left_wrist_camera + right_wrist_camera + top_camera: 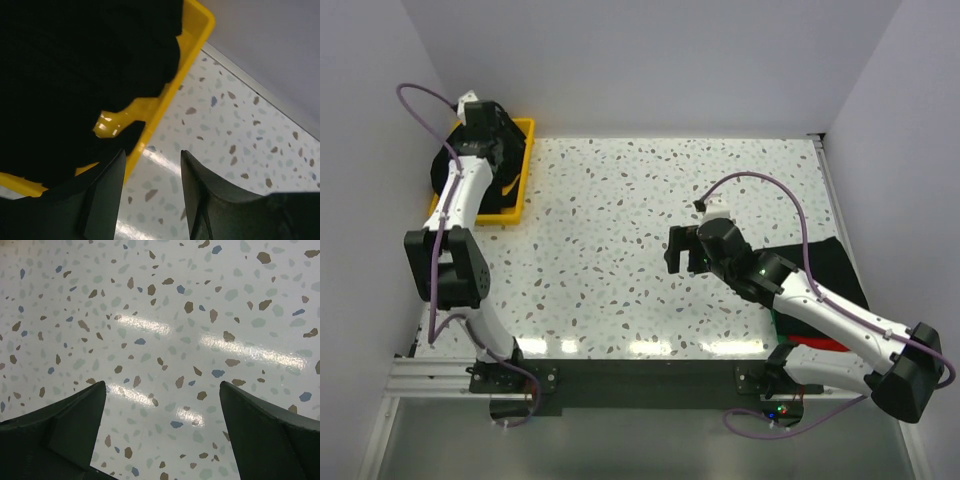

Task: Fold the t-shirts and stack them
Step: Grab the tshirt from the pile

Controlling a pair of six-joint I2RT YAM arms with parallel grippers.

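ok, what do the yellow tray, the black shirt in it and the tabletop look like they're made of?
Yellow tray: probably moulded plastic with a glossy finish; there are sharp highlights on its smooth wall.
Black shirt: soft matte cloth; it has a limp, wavy edge and no shine.
Tabletop: terrazzo-style speckle, either polished stone or printed laminate, can't tell which; it mirrors the lights as bright streaks.
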